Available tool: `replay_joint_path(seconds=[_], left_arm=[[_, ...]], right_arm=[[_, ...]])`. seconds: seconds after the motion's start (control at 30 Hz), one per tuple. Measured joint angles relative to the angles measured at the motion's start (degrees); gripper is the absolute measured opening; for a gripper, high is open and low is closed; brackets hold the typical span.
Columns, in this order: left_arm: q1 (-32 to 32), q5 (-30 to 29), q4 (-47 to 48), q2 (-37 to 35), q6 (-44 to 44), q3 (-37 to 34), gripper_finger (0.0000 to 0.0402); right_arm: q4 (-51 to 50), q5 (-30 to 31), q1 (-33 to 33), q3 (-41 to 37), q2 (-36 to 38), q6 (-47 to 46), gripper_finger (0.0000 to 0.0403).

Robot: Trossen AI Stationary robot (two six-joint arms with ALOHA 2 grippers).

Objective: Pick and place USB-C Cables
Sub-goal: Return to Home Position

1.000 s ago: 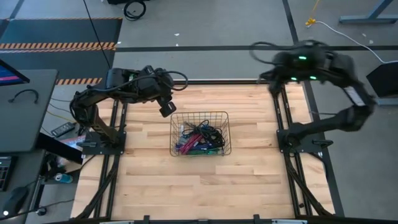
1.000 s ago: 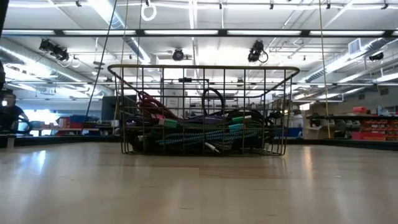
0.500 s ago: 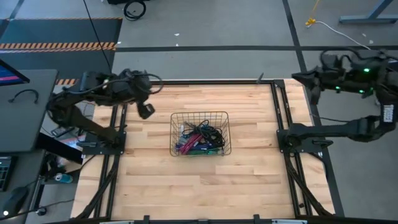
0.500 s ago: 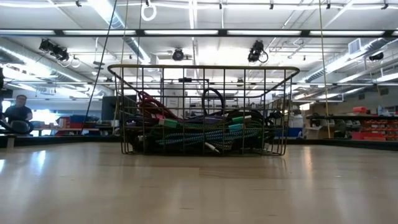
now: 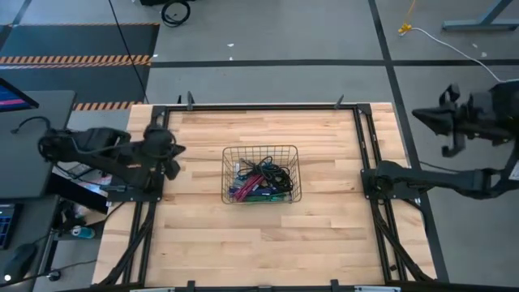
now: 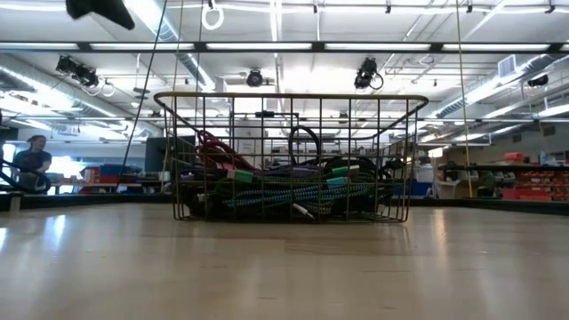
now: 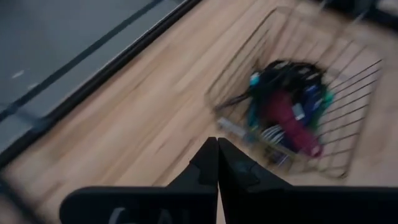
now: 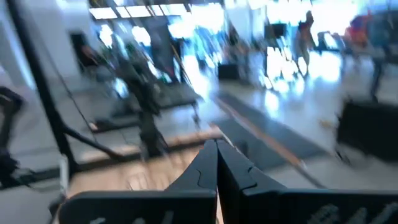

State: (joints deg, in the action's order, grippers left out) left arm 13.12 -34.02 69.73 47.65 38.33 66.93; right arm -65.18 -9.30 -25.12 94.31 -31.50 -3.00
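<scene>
Both arms have folded back outward, left pincer (image 7: 217,140) and right pincer (image 8: 217,142) both together.

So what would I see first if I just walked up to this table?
The wire basket in the middle of the table, stuffed with a tangle of colourful cables: black, purple, teal. Both arms hang off to the sides, away from it: the left gripper by the table's left edge, the right gripper out past the right edge, both shut.
</scene>
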Motion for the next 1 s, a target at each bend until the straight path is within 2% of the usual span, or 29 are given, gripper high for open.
replay_joint_path(seconds=[0.17,0.27,0.47,0.57,0.7,1.0], left_arm=[[2.9,-1.1,-18.8,-9.5,-3.0,-15.0,0.0001],[3.5,-1.2,-28.4,-13.8,-5.6,-21.9,0.0001],[3.9,-1.1,-39.4,-19.8,-7.5,-31.3,0.0001],[3.9,-1.1,-42.0,-21.9,-7.3,-34.9,0.0001],[4.2,-1.1,-45.0,-24.0,-6.2,-39.1,0.0000],[4.3,-0.7,-53.0,-27.2,-6.2,-46.4,0.0000]], right_arm=[[12.7,-5.5,-2.7,-14.3,11.7,-2.0,0.0000],[16.4,-6.0,-4.6,-23.4,18.7,-5.4,0.0000],[23.4,-8.0,-8.9,-40.5,31.3,-12.8,0.0000],[23.3,-10.9,-10.9,-44.2,29.9,-14.3,0.0000],[30.4,-15.2,-12.3,-50.8,28.9,-16.2,0.0000],[55.5,-18.9,-12.5,-67.2,29.8,-22.7,0.0000]])
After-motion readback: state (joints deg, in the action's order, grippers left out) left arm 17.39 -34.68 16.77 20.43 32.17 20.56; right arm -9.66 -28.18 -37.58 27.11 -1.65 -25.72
